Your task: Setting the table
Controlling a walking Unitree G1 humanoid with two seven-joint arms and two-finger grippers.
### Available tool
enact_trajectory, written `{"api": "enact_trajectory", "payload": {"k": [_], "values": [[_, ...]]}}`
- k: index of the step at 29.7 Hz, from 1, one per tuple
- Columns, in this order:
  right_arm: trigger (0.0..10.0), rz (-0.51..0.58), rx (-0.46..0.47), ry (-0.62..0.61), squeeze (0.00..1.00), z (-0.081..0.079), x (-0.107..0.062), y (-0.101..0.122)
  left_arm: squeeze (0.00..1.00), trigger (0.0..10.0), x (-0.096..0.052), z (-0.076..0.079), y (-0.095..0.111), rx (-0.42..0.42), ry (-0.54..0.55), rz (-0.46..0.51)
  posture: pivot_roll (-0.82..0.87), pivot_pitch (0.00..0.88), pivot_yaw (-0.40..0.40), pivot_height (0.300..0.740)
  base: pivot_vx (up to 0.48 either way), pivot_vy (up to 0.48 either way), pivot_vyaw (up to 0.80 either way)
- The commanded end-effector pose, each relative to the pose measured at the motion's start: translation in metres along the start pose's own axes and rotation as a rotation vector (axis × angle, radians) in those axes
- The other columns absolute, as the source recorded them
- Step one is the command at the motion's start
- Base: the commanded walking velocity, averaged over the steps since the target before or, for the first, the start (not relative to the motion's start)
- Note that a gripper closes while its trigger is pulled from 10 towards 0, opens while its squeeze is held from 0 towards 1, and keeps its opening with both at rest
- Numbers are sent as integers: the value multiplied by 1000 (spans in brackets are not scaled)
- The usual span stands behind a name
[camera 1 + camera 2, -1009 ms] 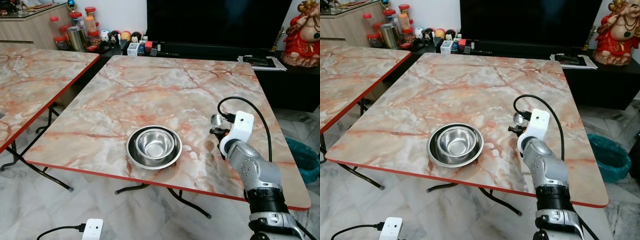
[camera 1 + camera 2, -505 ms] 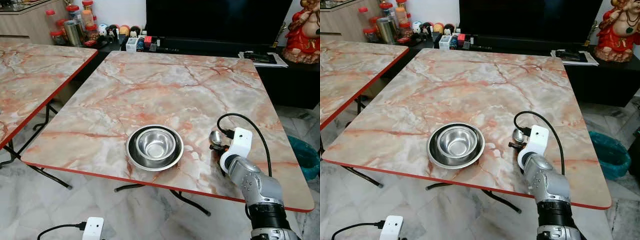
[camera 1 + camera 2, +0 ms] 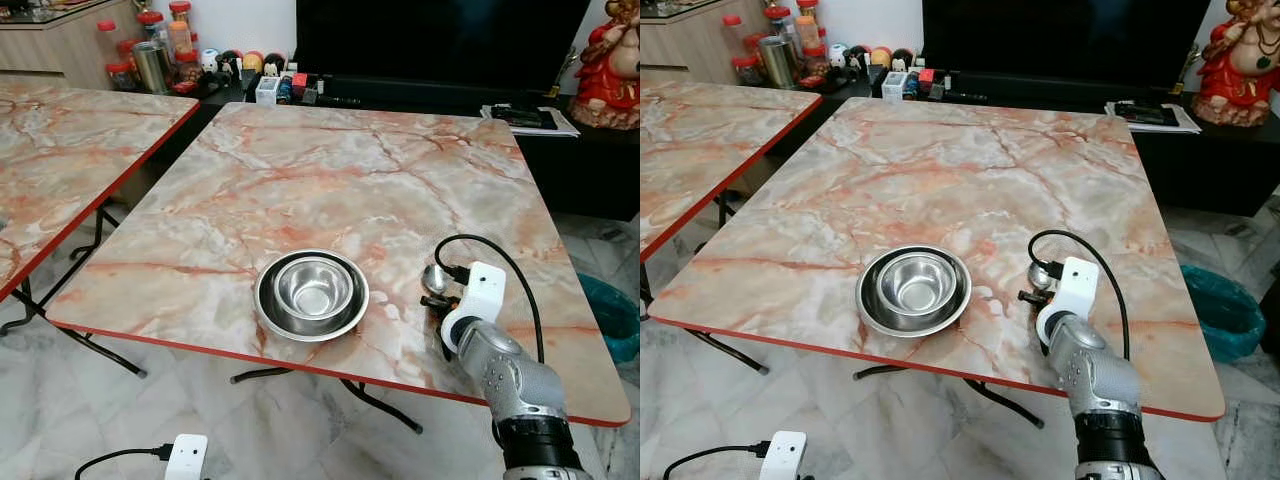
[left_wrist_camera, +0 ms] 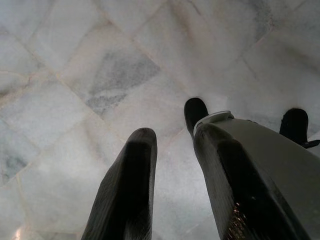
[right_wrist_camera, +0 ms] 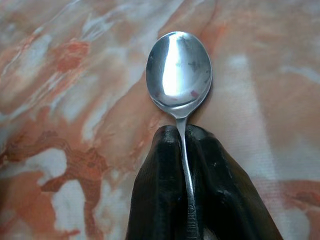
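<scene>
A steel bowl (image 3: 312,288) sits inside a steel plate (image 3: 268,310) near the front edge of the marble table (image 3: 330,180). To the right of the plate, my right gripper (image 3: 437,297) is shut on a metal spoon (image 5: 179,70). It holds the handle, with the spoon's bowl (image 3: 434,277) just above or on the tabletop. In the right wrist view both fingers (image 5: 160,190) pinch the handle. My left gripper (image 4: 172,145) hangs over the floor with its fingers apart and nothing between them.
A second marble table (image 3: 60,140) stands to the left across a narrow gap. Behind the table are a dark TV stand with jars (image 3: 160,50), small items and a red figurine (image 3: 610,70). A teal bin (image 3: 612,310) stands on the floor to the right.
My right gripper has come down and nearer with the spoon, bringing it low over the table to the right of the plate. The camera has shifted slightly.
</scene>
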State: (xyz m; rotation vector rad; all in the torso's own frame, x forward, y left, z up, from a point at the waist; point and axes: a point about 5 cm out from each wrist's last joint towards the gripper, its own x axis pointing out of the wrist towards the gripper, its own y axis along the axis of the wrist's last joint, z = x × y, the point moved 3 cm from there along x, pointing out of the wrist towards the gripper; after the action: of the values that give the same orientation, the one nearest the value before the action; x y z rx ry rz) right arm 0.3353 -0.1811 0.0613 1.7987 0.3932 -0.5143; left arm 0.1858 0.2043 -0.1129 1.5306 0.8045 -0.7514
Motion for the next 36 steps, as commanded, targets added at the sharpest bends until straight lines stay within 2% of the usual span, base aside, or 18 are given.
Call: {"api": "enact_trajectory", "payload": {"k": [1,24,25,26,31,32,33,34,35,36], "values": [[10000,-85,2,-23,0,6,1,-24,0,10000,0,1,-3,13,-4,-18,-10,31,-7,736,0,0,0],[10000,-81,20,-24,0,8,3,-34,0,10000,0,2,-1,9,-4,-16,-4,24,-11,736,0,0,0],[10000,-81,23,-22,596,8,3,-34,0,10000,0,2,-1,9,-4,-15,-4,24,-11,736,0,0,0],[10000,-80,24,-21,1000,8,4,-34,0,10000,0,2,-1,9,-4,-16,-4,24,-11,736,0,0,0],[10000,-79,27,-25,1000,8,4,-34,0,10000,0,2,-1,9,-4,-16,-5,24,-11,736,0,0,0],[10000,-79,26,-25,894,8,4,-34,0,10000,0,2,-1,8,-4,-16,-5,24,-11,736,0,0,0],[10000,-78,26,-25,627,8,4,-34,0,10000,0,2,-1,9,-4,-16,-6,25,-10,736,0,0,0],[10000,-78,25,-25,627,8,4,-33,0,10000,0,2,-1,9,-4,-16,-7,25,-10,736,0,0,0],[10000,-77,25,-26,0,8,4,-33,0,10000,0,2,-1,9,-4,-16,-7,25,-10,736,0,0,0],[10000,-73,25,-27,0,9,4,-31,0,10000,0,2,-1,9,-4,-16,-4,24,-11,736,0,0,0]]}}
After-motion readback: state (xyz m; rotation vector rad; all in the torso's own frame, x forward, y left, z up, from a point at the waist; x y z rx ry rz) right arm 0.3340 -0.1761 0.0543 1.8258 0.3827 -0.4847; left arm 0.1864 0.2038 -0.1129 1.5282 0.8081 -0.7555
